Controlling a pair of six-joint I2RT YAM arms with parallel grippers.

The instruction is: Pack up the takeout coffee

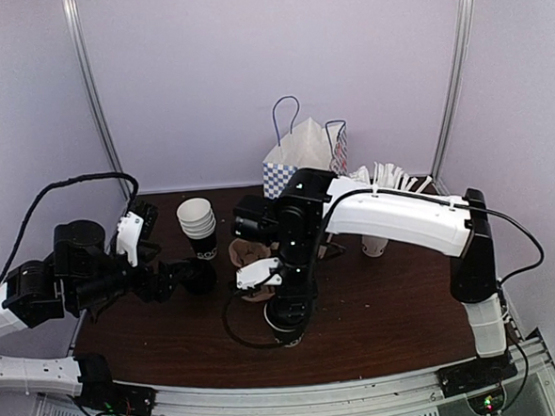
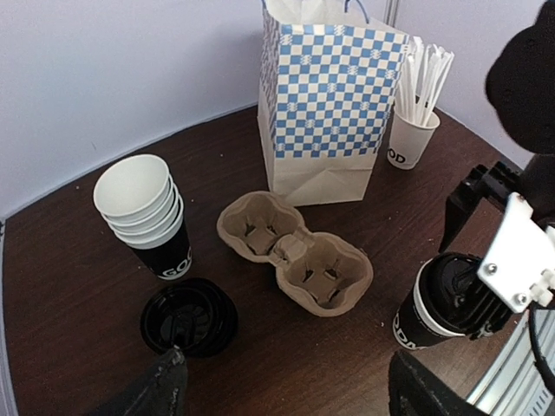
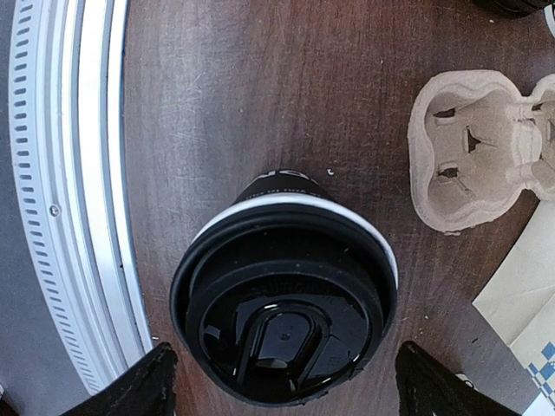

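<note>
Hovering my right claw (image 3: 290, 381) over the lidded coffee cup (image 3: 284, 299), jaws spread either side, holding nothing; I'd sink lower and squeeze below the lid. Cup stands near the table (image 3: 217, 104) front edge, beside the cardboard carrier (image 3: 473, 147). Left claw (image 2: 286, 386), also released and empty, hangs by a loose lid (image 2: 189, 316); checkered bag (image 2: 329, 95) behind

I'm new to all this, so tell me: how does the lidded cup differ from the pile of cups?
The takeout coffee is one cup closed by a black lid; the stack of cups is several nested, lidless, white insides showing. The takeout coffee stands near the front edge of the table; the stack of cups stands farther back, beside a loose lid. Both are upright, black with pale print.
</note>
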